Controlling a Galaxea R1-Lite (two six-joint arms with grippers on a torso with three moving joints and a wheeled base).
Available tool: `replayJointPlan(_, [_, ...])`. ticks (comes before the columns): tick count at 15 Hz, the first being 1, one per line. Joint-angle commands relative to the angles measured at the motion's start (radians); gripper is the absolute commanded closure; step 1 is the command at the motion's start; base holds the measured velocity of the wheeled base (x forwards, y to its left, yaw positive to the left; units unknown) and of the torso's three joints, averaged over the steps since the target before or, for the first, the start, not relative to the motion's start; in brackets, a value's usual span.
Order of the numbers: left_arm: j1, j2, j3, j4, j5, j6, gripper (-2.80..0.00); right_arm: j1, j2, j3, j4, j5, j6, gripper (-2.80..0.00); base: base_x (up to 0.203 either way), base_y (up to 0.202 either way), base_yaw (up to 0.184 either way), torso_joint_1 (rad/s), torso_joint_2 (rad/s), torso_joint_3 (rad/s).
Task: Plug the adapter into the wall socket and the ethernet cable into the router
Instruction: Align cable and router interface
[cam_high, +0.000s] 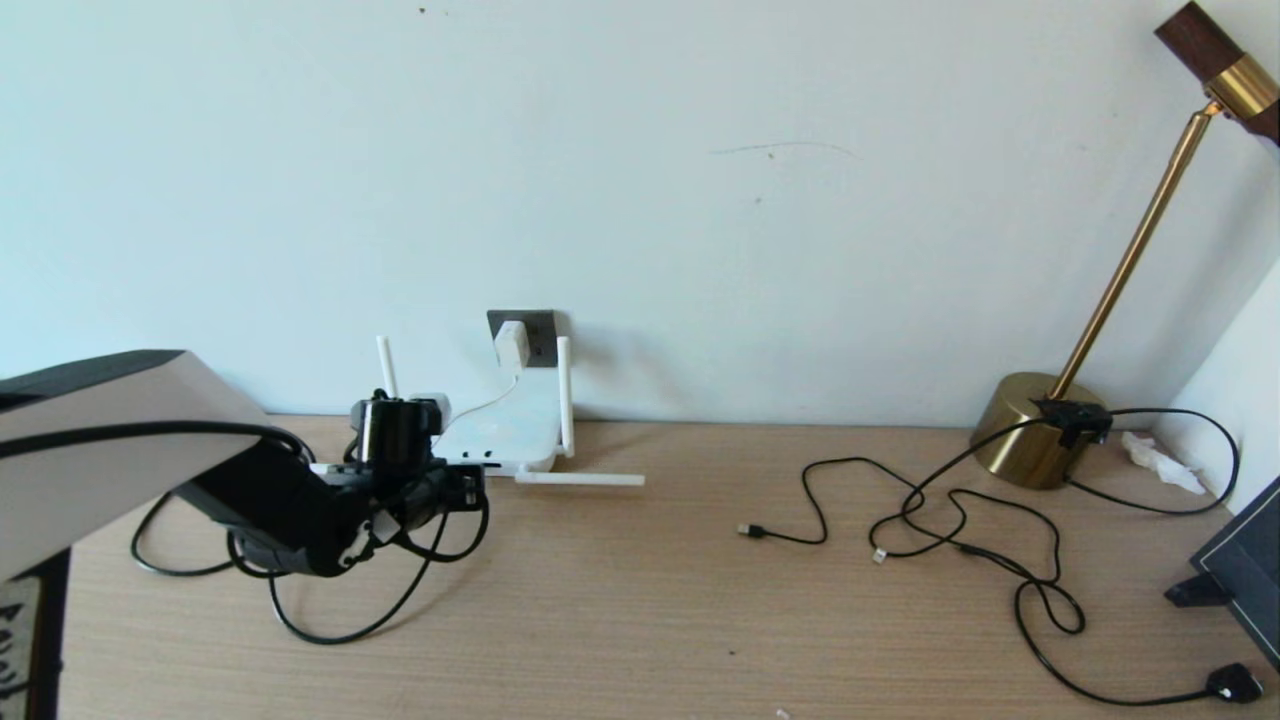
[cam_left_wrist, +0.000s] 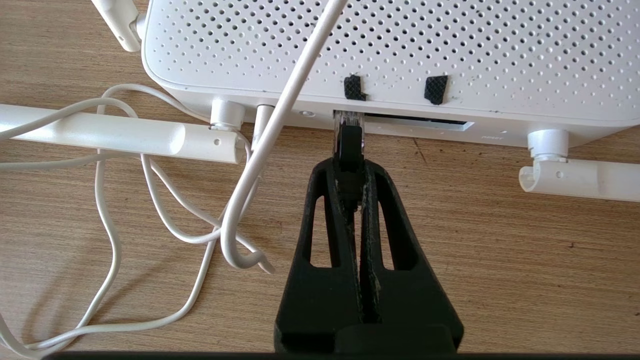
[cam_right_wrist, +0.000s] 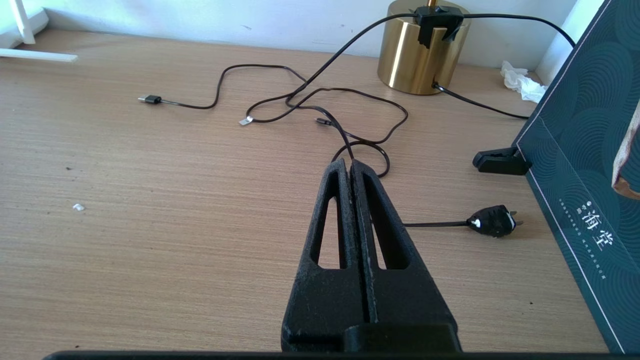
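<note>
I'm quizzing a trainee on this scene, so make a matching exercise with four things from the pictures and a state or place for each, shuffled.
Things:
1. adapter
2. ethernet cable
3. right tool
4. black mains plug

States:
A. lying loose on the desk
B. shut, holding nothing
C. seated in the wall socket
D. clear tip at the router port, pinched by the left tool

Pairs: 1-C, 2-D, 3-B, 4-A

Wooden table (cam_high: 640, 620) bearing router (cam_high: 505, 432), brass lamp (cam_high: 1030, 430), loose black cables (cam_high: 960, 520).
</note>
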Motion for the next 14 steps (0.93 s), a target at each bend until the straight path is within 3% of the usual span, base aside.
replayJointPlan(1, [0.000, 0.006, -0.004, -0.003, 0.002, 0.000, 0.00, 0.001, 0.001, 0.000, 0.000, 0.001, -0.001, 0.00, 0.000, 0.000, 0.000, 0.000, 0.00, 0.000])
replayJointPlan(14, [0.000, 0.008, -0.010, -0.001, 0.001, 0.000, 0.00, 0.000, 0.000, 0.000, 0.000, 0.001, -0.001, 0.00, 0.000, 0.000, 0.000, 0.000, 0.00, 0.000])
